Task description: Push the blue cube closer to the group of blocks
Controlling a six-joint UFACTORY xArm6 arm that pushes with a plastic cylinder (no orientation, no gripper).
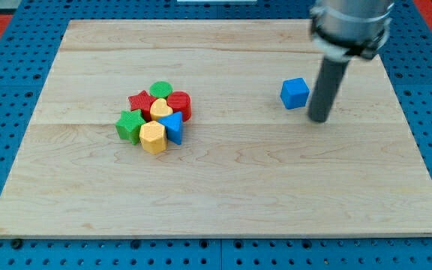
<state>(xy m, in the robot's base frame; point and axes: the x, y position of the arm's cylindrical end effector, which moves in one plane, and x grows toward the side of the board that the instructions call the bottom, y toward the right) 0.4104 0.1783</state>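
Note:
The blue cube (295, 93) sits alone on the wooden board, right of centre near the view's top. My tip (319, 119) is on the board just to the cube's right and a little below it, with a small gap between them. The group of blocks sits left of centre: a green cylinder (160, 91), a red star (140, 102), a red cylinder (180, 104), a yellow heart (160, 109), a green block (130, 125), a blue triangular block (173, 127) and a yellow hexagonal block (153, 138). They are packed together and touching.
The wooden board (223, 202) lies on a blue pegboard surface (6, 112). The arm's grey housing (351, 26) hangs over the board's top right part.

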